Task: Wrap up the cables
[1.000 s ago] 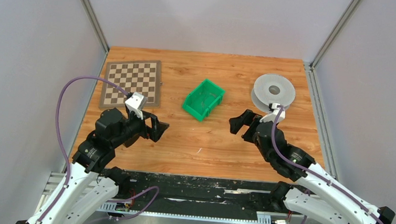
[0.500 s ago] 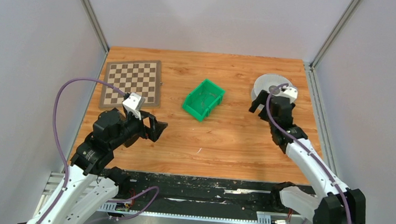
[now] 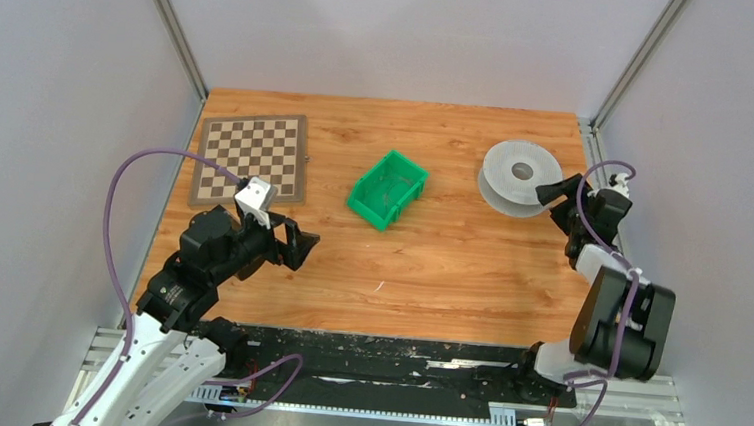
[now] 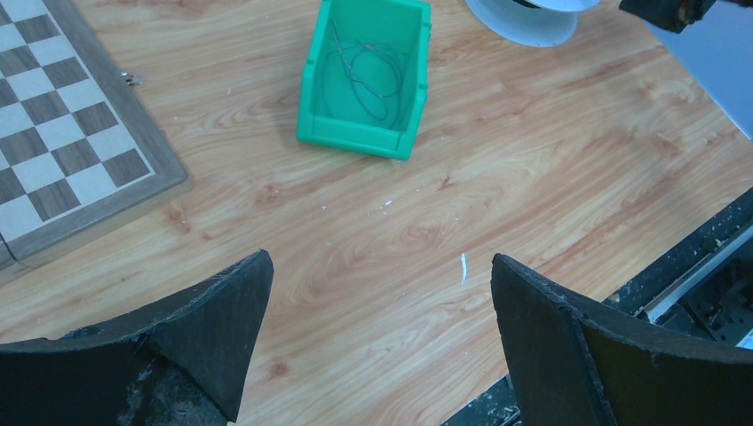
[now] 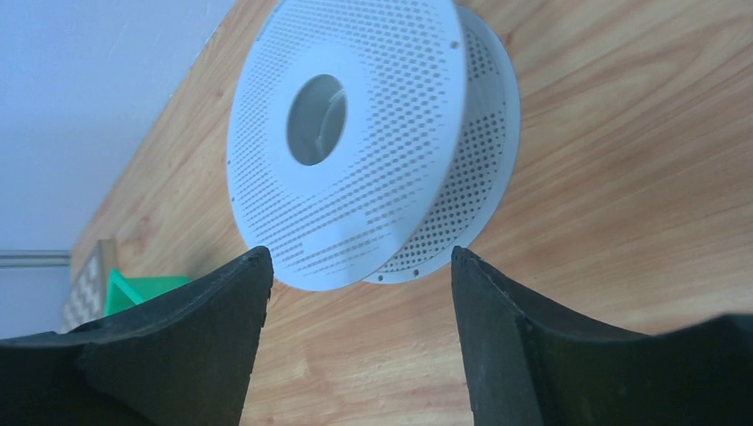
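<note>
The pale grey two-disc spool [image 3: 521, 175] lies flat at the back right of the table; it fills the right wrist view [image 5: 355, 151], and its edge shows in the left wrist view [image 4: 524, 13]. A thin coiled strand of wire [image 4: 364, 75] lies inside the green bin [image 3: 387, 189]. My right gripper [image 3: 551, 201] is open and empty just right of the spool, jaws facing it [image 5: 360, 257]. My left gripper [image 3: 305, 248] is open and empty over bare wood at the near left [image 4: 380, 262].
A chessboard [image 3: 252, 157] lies at the back left, also in the left wrist view [image 4: 62, 151]. Grey walls and metal posts close in the sides and back. The right arm is folded along the table's right edge.
The right arm has swung from the table's middle right, past the spool, to the right edge, and its gripper now faces the spool from the right. The left arm has barely moved.
</note>
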